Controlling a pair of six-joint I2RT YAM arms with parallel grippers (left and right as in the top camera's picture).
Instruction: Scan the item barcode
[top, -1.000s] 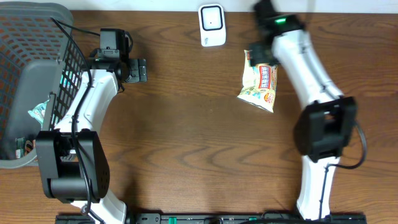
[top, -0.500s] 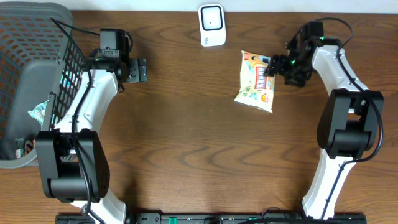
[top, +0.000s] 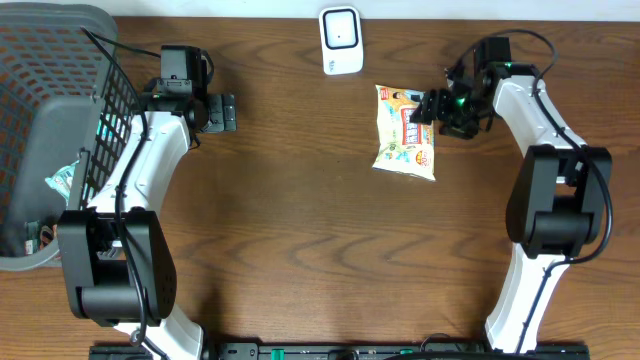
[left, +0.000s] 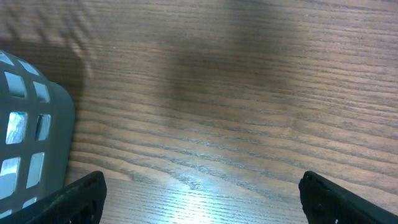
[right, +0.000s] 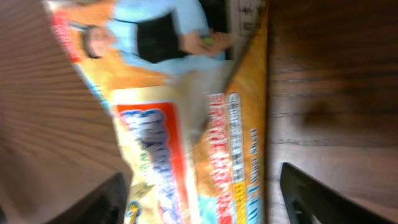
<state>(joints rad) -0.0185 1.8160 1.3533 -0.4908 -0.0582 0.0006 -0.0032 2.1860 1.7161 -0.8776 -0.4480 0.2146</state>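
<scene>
The item, a yellow and orange snack bag (top: 404, 132), lies flat on the wooden table right of centre. My right gripper (top: 428, 107) reaches in from the right at the bag's upper right edge. In the right wrist view the bag (right: 186, 118) fills the space between the two dark fingers (right: 102, 202), with a strip of bare wood left before the right-hand one; the right gripper (right: 205, 199) is open astride it. No barcode shows on the bag. The white scanner (top: 340, 40) stands at the back centre. My left gripper (top: 226, 112) is open over bare wood (left: 202, 196).
A large grey mesh basket (top: 45, 110) with a few packets inside fills the far left, and its corner (left: 28, 143) shows in the left wrist view. The left arm lies alongside it.
The right arm swung from over the bag to its right side and reached in low, with its jaws narrowing round the bag's edge. The bag shifted slightly left. The left arm stayed still.
</scene>
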